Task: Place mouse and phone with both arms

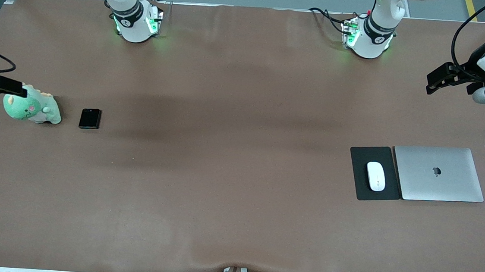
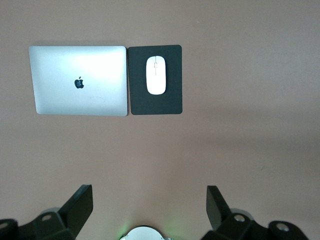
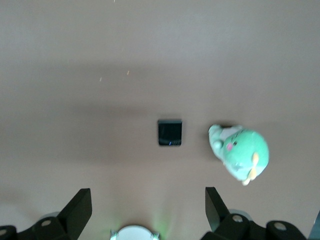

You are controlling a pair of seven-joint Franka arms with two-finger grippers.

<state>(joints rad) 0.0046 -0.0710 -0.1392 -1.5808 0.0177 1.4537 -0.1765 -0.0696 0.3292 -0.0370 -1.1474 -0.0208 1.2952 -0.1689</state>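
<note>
— Mouse (image 1: 375, 176) and phone (image 1: 90, 118): has either hand got hold of one?

— No. The left gripper (image 2: 149, 207) hangs spread wide over bare table at the left arm's end, with nothing between its fingers (image 2: 81, 202) and nothing touching them. In the front view it shows as a black claw (image 1: 439, 81) high at the table's edge.

— And the right one?

— Same story. The right gripper (image 3: 148, 207) is splayed just as wide and carries nothing. It hovers at the right arm's end of the table, where the front view catches only a black part of it (image 1: 2, 86), over the head of a green plush toy (image 1: 31, 109).

— Where do the two things lie?

— The mouse lies on a dark mouse pad (image 1: 362, 180), its long axis running toward the front camera. Just beside the pad, toward the left arm's end, a closed silver laptop (image 1: 438, 174) lies flat, edge to edge with it.

— The phone?

— Flat on the brown table (image 1: 231, 174), just beside the plush toy but apart from it, on the side toward the table's middle. Phone and mouse are well apart, one at each end.

— The arms' bases?

— Both glow green along the table's edge by the robots (image 1: 136, 24) (image 1: 367, 37).
</note>
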